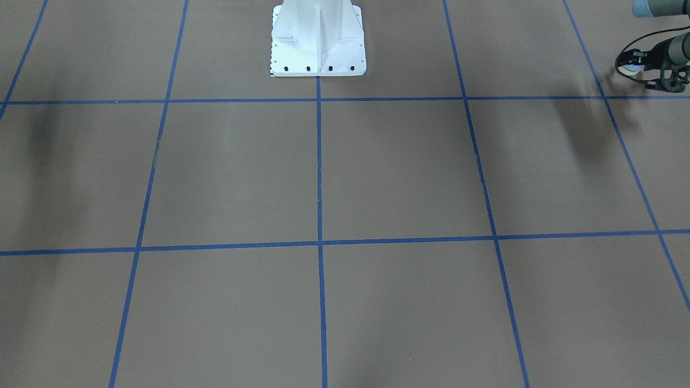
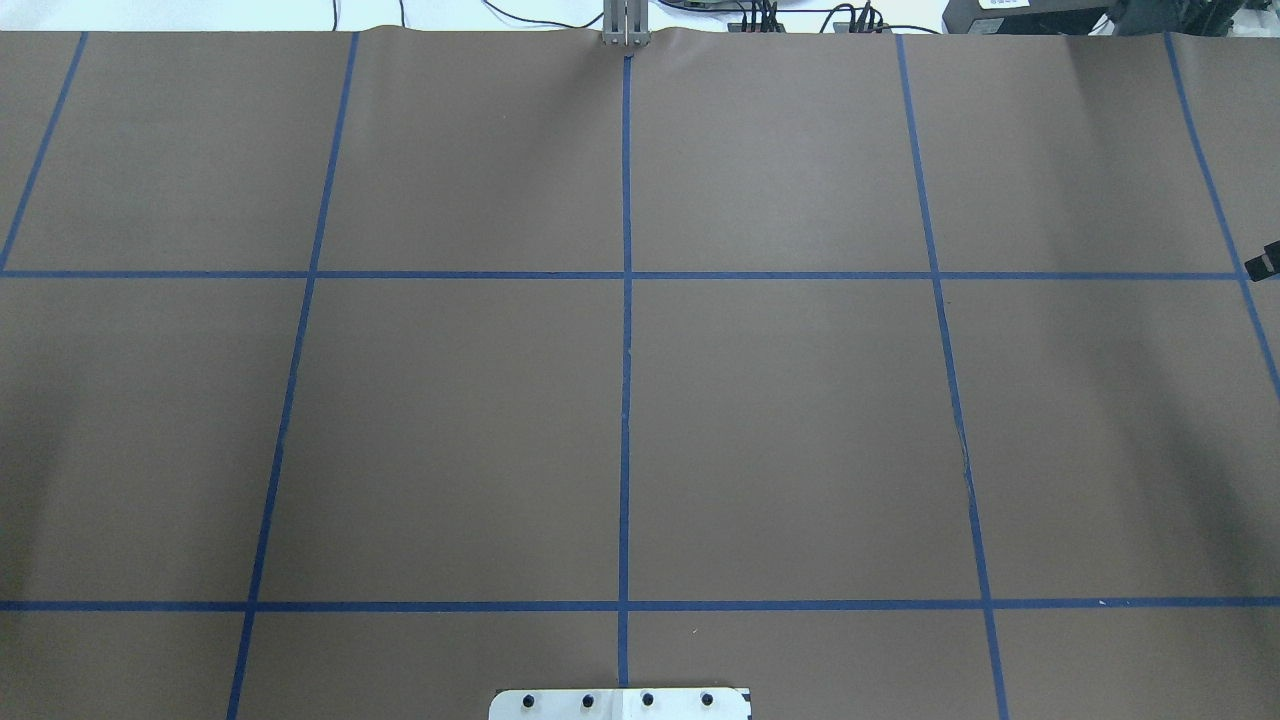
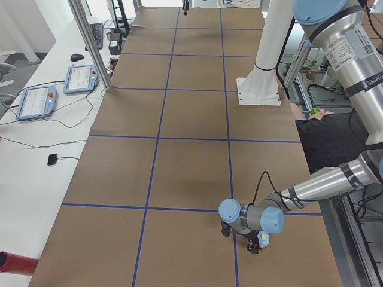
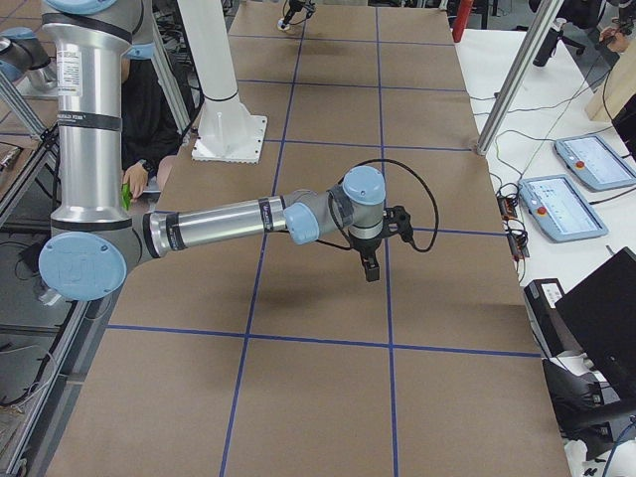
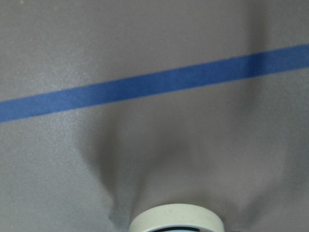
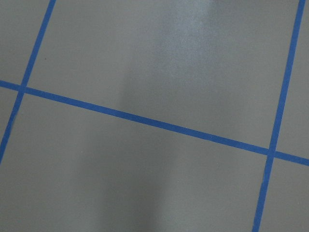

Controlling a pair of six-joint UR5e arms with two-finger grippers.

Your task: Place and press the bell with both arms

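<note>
The bell (image 1: 628,67) is light blue with a cream base. It sits between the fingers of my left gripper (image 1: 637,62), which is open around it low over the table at its left end. In the exterior left view the gripper (image 3: 256,244) hangs just above the brown surface and the bell stands on it. The left wrist view shows only the bell's cream base rim (image 5: 176,220). My right gripper (image 4: 371,270) points down above the table's right part. Only a tip of it (image 2: 1262,263) shows overhead, and it is wide open.
The white bolted pedestal (image 1: 318,48) stands at the robot's side of the brown table marked with blue tape lines (image 2: 626,400). A metal post (image 3: 90,42) and teach pendants (image 3: 37,101) stand on the side bench. A person in black (image 3: 329,140) sits beside the left arm.
</note>
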